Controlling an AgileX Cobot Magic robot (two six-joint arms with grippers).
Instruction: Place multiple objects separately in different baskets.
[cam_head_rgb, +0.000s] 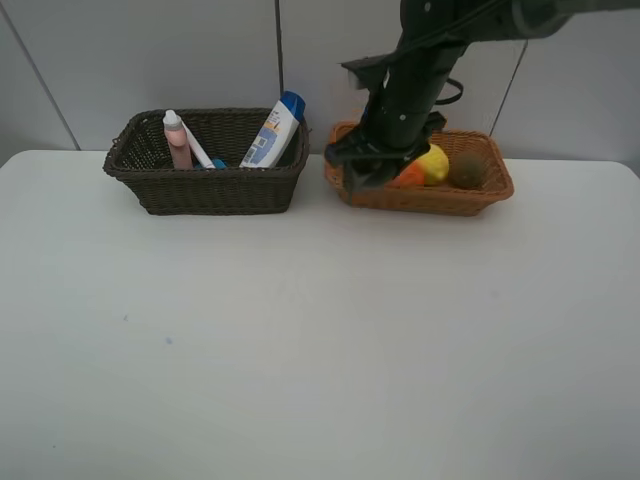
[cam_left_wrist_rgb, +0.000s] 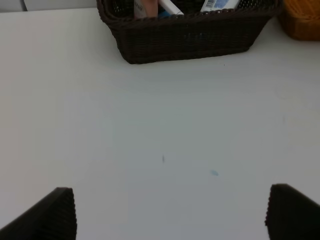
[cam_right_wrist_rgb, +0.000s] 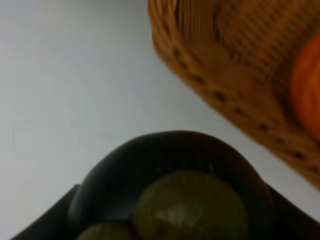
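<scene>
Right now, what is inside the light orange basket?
In the light orange basket I see an orange, a yellow lemon and a brown kiwi. The right gripper, holding a dark mangosteen, covers its left part.

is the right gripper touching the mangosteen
Touching. In the right wrist view the mangosteen sits clamped between the right gripper's dark fingers, close up against the camera, beside the light basket's rim.
</scene>
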